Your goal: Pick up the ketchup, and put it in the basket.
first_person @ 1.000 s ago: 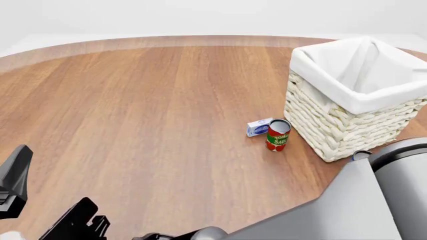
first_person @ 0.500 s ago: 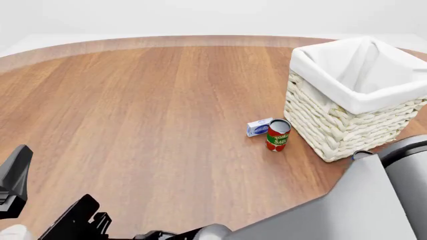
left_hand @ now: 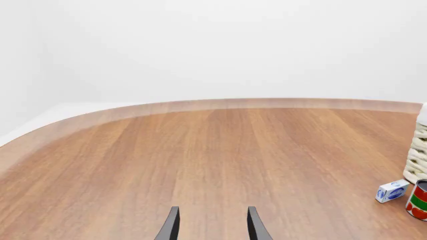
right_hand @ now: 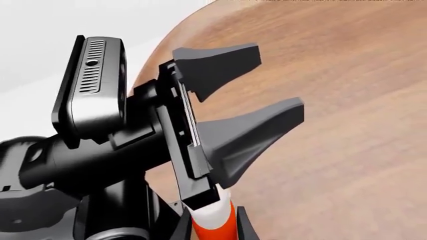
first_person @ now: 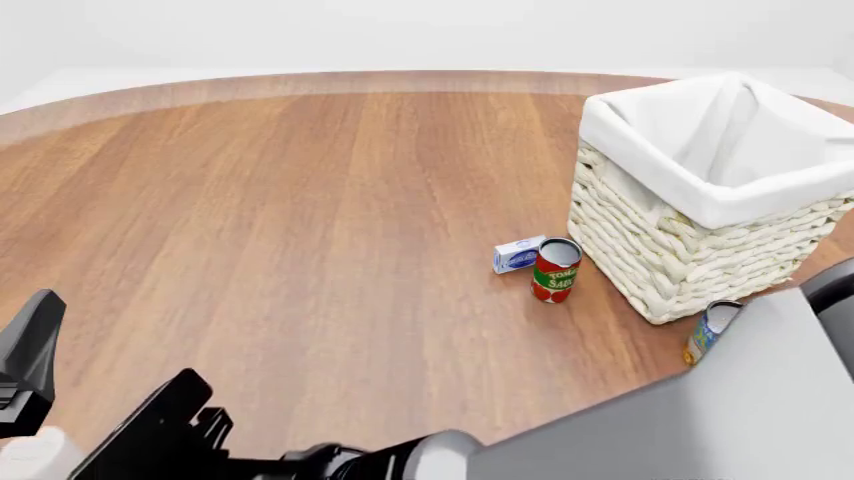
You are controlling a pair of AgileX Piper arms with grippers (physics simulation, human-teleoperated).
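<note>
My right claw (right_hand: pixel 212 227) is open just above the ketchup (right_hand: pixel 212 220), a smooth orange-red bottle with a white cap, low by the near table edge. My left claw (left_hand: pixel 212 225) is partly open and holds nothing. The bumpy woven basket (first_person: pixel 694 255), with soft white cloth inside, sits far right by a shiny red can (first_person: pixel 555 270).

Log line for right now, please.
right gripper: open, just above ketchup | left gripper: open, empty | basket: far right of table, ketchup not in it | phase: grasp and transfer pending
</note>
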